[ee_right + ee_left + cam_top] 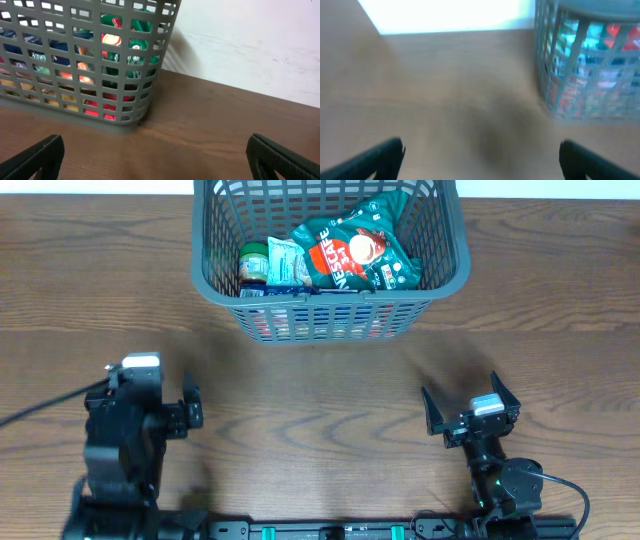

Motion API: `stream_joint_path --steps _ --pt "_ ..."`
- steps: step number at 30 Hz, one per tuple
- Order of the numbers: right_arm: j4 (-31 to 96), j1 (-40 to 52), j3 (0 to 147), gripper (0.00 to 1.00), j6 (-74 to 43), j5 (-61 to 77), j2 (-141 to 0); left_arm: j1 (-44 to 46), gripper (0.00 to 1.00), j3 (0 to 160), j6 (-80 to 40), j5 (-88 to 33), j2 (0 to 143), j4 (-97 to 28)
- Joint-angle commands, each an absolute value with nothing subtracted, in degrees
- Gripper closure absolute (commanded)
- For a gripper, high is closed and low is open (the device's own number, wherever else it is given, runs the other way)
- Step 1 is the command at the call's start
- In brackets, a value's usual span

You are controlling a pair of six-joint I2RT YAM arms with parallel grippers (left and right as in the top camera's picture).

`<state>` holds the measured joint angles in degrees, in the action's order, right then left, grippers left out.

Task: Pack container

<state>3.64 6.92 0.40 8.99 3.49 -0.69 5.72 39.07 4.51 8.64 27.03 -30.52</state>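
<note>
The container (440,275) is a large dark grey slotted basket at the back middle of the table. It holds a green Nescafe pouch (355,250), a pale packet (285,262) and a green-lidded jar (252,263). My left gripper (190,412) is open and empty at the front left, well short of the basket. My right gripper (470,408) is open and empty at the front right. The basket shows blurred in the left wrist view (590,65) and at the upper left in the right wrist view (90,60). Both pairs of jaws are wide apart, left (480,160) and right (160,157).
The brown wooden table (320,400) runs between the grippers and the basket. A white wall (250,45) stands behind the table's far edge. A black cable (45,410) trails off to the left of the left arm.
</note>
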Motion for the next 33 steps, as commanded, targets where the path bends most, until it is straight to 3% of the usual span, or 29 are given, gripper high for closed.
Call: stream_joint_path --steps 1,10,14,33 --pt "3.88 6.42 0.32 0.01 7.77 4.32 -0.32 5.41 0.01 31.31 4.84 9.5 19.7 -24.32" --pt "3.88 6.42 0.32 0.01 7.77 4.32 -0.32 5.41 0.01 9.04 4.84 9.5 1.28 -3.01" --pt "3.88 6.42 0.32 0.01 7.77 4.32 -0.32 5.48 0.01 4.97 4.89 8.56 0.1 2.92" --pt "3.88 6.42 0.32 0.01 7.77 4.32 -0.32 5.48 0.02 0.23 6.42 -3.27 0.1 -4.03"
